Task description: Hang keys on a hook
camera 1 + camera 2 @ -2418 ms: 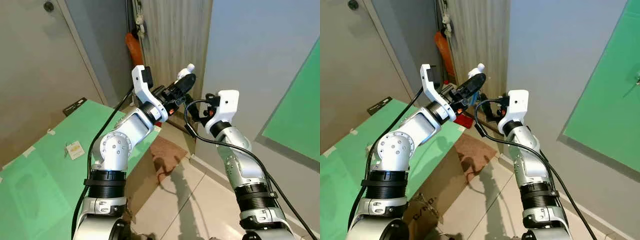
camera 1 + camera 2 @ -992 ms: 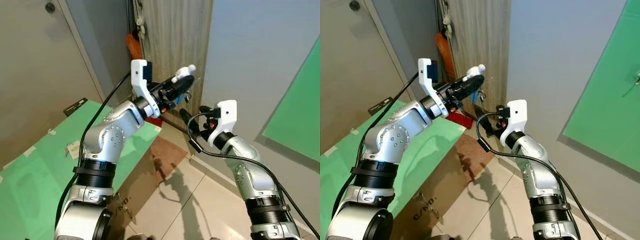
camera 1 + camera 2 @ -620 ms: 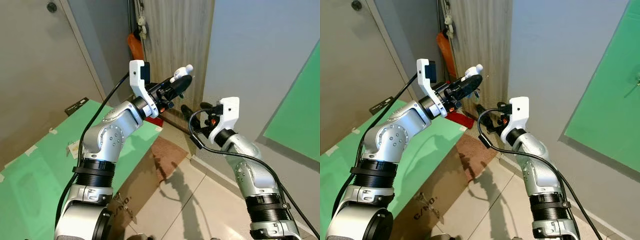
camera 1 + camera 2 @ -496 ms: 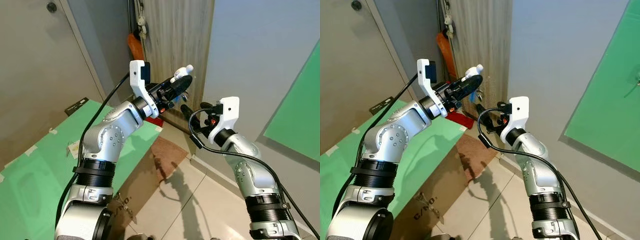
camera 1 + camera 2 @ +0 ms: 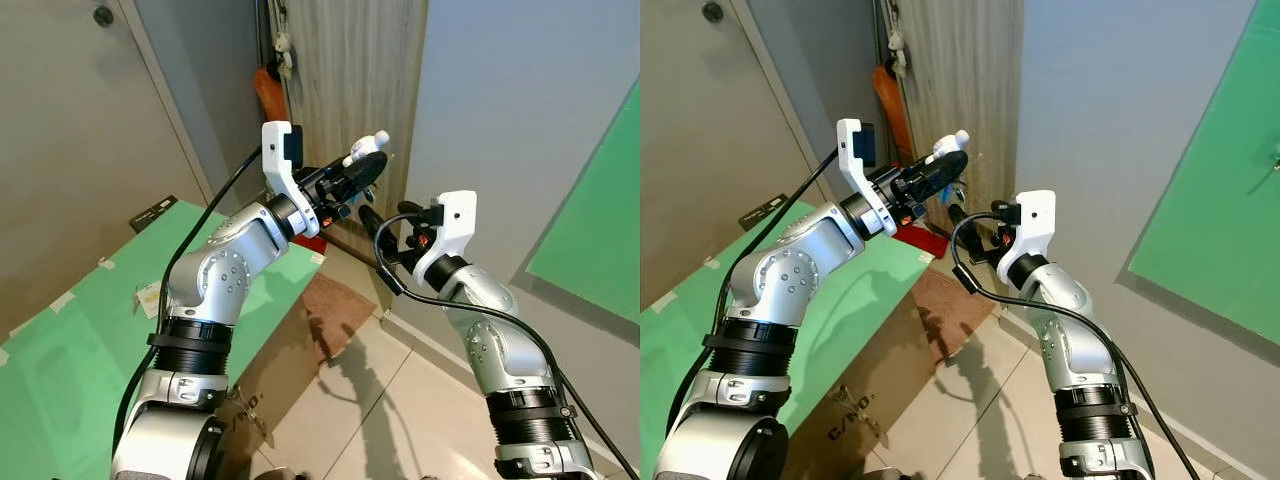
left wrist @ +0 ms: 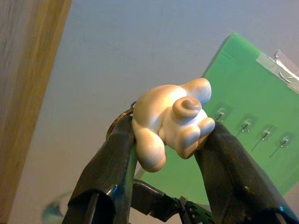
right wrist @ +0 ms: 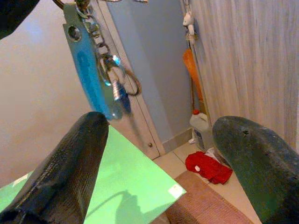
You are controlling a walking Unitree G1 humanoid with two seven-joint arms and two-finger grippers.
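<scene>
**Keys held aloft in left gripper, hooks well off to the robot's right**

Keys (image 7: 96,70) hang as a bunch below the left gripper (image 5: 365,160), which is raised at mid-height in front of a wood-grain panel (image 5: 345,80). The bunch comprises a white moulded figure charm (image 6: 170,122), a metal split ring (image 6: 117,122), a flat blue tag (image 7: 88,74) and several smaller rings and links. No writing can be read on the blue tag; it carries one round hole near its upper end.

Left gripper: its two black fingers (image 6: 110,163) are closed against either side of the white charm, gripping it firmly, the ring emerging beside one finger.

Right gripper (image 5: 970,222): raised just below and beside the left one, its two black fingers (image 7: 60,163) standing wide apart with nothing between them. The blue tag and rings dangle just above and between those fingers, apparently not touching either, though the angle makes that hard to confirm.

Green board (image 6: 243,112) is fixed to the grey wall (image 5: 500,110), taped at one corner, and bears a row of small clear hooks (image 6: 246,125); all appear unoccupied. The keys are well apart from them.

Surroundings: green sheet (image 5: 80,350) on the surface to the robot's left, with a small pale card (image 5: 150,297) lying on it, print illegible. Red cloth (image 7: 208,167), white jug (image 7: 201,128) and orange-handled item (image 7: 190,63) stand by the far doorway. Brown mat (image 5: 330,305) on tiled floor (image 5: 390,420).
</scene>
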